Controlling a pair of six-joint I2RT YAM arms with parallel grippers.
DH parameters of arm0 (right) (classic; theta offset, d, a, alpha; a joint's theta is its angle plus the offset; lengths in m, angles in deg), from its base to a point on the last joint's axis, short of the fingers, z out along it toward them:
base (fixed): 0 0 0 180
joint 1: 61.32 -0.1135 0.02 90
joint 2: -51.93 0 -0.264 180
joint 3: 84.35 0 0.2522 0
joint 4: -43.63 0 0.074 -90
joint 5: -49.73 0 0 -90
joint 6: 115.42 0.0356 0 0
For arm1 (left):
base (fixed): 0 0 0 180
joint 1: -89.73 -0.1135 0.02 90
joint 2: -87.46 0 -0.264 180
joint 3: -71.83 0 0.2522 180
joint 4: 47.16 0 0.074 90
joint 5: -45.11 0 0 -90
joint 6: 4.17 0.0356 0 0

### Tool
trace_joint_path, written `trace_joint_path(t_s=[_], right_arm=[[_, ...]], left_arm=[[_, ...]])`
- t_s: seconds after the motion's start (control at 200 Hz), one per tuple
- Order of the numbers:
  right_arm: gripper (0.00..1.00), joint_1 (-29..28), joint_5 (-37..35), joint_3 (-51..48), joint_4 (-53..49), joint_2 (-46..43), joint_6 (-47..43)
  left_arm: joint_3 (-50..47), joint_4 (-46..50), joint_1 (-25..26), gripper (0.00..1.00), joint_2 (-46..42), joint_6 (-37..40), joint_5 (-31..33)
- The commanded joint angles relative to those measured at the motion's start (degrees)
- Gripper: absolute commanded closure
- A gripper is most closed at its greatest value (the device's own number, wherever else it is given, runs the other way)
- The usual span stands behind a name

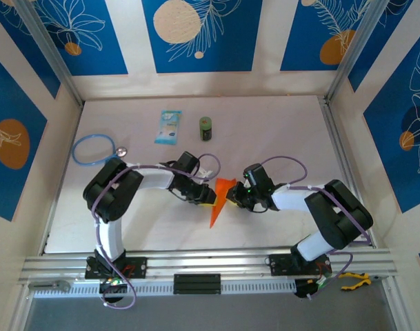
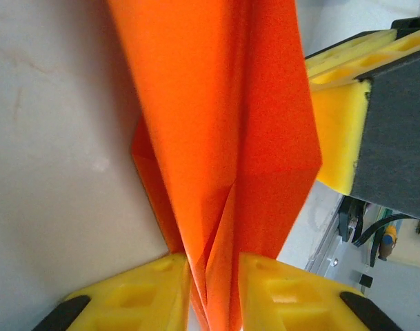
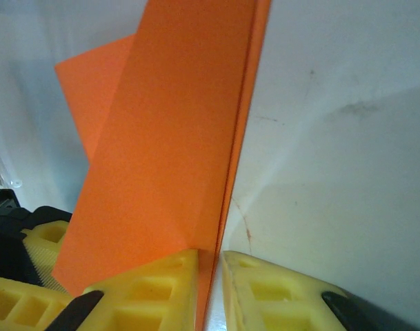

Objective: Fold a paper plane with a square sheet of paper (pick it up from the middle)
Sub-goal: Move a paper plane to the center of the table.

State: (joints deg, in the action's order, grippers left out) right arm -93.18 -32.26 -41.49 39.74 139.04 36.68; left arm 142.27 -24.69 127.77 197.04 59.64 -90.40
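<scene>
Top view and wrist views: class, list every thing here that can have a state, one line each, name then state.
Plane: folded into a dart, between both grippers, tip toward the arm bases.
Left gripper: closing on plane.
Right gripper: part open around plane's edge.
Can: appears upright, untouched.
Packet: lying flat, untouched.
Stethoscope: lying flat on the table.

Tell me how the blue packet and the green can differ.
The packet is light blue, the can dark green. The packet is flat and rectangular, the can rounded. The packet covers more of the table than the can. Both sit side by side, apart, at its far side.
</scene>
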Motion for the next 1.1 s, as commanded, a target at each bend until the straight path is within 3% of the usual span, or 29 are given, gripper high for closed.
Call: trace_joint_path(t_s=[0.0, 0.225, 0.385, 0.625, 0.71, 0.82, 1.096], right_arm=[[0.82, -1.81, 2.79, -0.94, 5.78, 3.33, 0.87], [0.82, -1.78, 3.37, -0.97, 6.00, 2.77, 0.85], [0.80, -1.70, 1.71, -0.80, 3.20, -1.10, 0.96], [0.72, -3.27, -2.24, 1.76, -5.15, -9.20, -0.82], [0.62, -4.28, -2.47, 2.63, -5.15, -10.35, -1.03], [0.57, -5.53, -2.26, 3.78, -4.22, -10.71, -1.41], [0.55, -7.86, -3.78, 9.06, -7.05, -5.65, -1.23]], left_arm=[[0.26, -0.63, 0.93, 0.75, 1.02, -0.35, -2.08], [-0.51, -2.23, 1.28, 0.90, -0.51, -1.55, -2.00], [-2.34, -2.86, 1.26, 1.00, -5.93, -3.17, 3.45], [-4.33, 1.34, 1.29, 1.00, -13.99, -3.65, 14.65], [-4.14, 2.36, 1.29, 1.00, -14.72, -3.45, 15.24], [-3.48, 4.02, 1.33, 1.00, -14.76, -3.31, 16.22], [-2.24, 6.63, 1.30, 1.00, -14.76, -2.17, 16.81]])
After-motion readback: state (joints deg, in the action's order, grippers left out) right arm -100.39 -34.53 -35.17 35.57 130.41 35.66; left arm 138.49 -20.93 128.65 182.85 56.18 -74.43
